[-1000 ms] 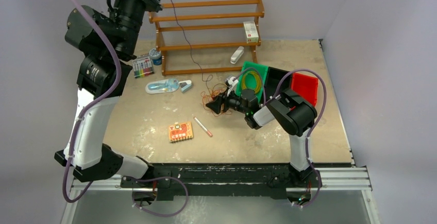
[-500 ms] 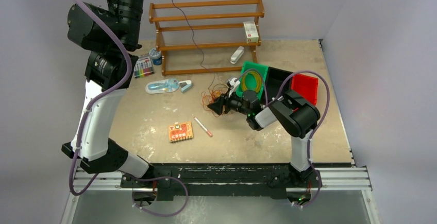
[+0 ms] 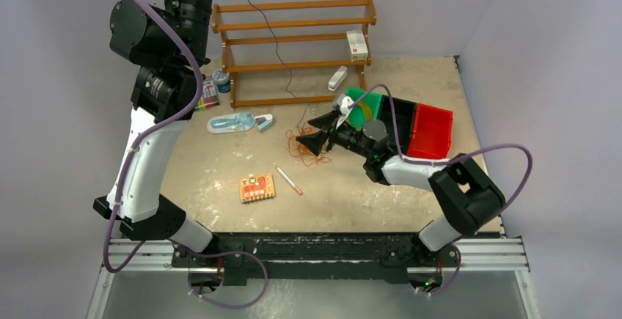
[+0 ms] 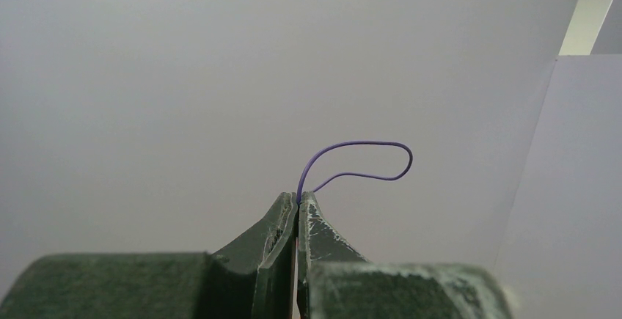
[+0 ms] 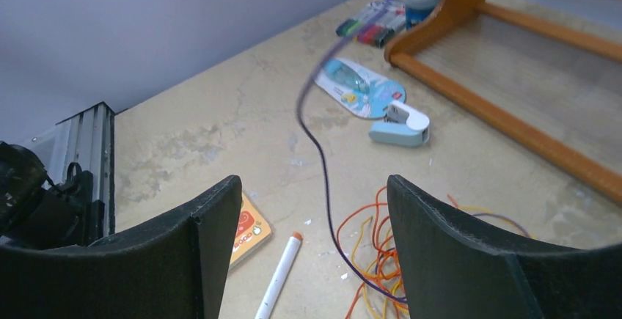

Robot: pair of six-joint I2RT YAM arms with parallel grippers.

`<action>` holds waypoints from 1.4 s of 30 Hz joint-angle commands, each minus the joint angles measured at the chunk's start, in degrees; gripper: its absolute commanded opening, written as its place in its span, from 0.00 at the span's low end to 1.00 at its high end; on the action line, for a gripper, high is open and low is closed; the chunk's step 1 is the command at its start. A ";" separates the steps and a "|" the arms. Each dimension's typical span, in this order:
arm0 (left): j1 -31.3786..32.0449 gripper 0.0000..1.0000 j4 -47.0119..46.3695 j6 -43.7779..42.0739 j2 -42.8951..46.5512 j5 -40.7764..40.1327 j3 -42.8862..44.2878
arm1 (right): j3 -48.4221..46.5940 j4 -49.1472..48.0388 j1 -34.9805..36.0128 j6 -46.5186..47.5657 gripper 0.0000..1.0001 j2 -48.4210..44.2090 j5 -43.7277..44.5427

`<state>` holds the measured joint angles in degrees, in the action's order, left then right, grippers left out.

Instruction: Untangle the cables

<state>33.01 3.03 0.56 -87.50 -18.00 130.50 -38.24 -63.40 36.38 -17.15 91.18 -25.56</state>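
The cables lie as a loose orange-red and yellow tangle (image 3: 301,146) on the table middle, also in the right wrist view (image 5: 374,257). A dark blue cable (image 3: 277,44) rises from it, past the rack, out of the top edge. My left gripper (image 4: 298,200) is shut on this cable, whose end loops (image 4: 370,143) beyond the tips against a blank wall. The left gripper is outside the top view. My right gripper (image 3: 317,133) is open, just right of and above the tangle. The dark cable (image 5: 317,147) runs between its fingers (image 5: 213,216) without touching them.
A wooden rack (image 3: 293,22) stands at the back. Green (image 3: 369,103), black (image 3: 402,111) and red (image 3: 433,130) bins sit behind the right arm. A white marker (image 3: 288,180), an orange card (image 3: 257,187), a blue package (image 3: 231,122) and a marker set (image 3: 204,93) lie left.
My right arm has stretched out, its elbow swinging right, and its gripper has lifted well off the tangle. My left arm has barely moved at the top, still holding the dark cable.
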 commanded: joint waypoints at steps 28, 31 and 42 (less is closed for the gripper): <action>-0.24 0.00 -6.98 -1.50 10.91 -4.64 -15.05 | -18.69 17.12 -0.39 9.23 0.00 -5.22 -1.15; -0.23 0.00 -6.69 -1.23 11.88 -5.80 -16.89 | -26.14 28.83 -0.36 13.60 0.00 -9.58 4.10; -0.23 0.00 -5.98 -0.53 13.22 -8.57 -21.71 | -39.29 43.41 -0.39 18.89 0.00 -12.13 10.37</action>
<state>33.01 -1.19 -0.56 -75.11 -24.60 109.54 -75.37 -25.82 36.23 -0.97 79.37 -18.46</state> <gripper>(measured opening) 0.009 0.008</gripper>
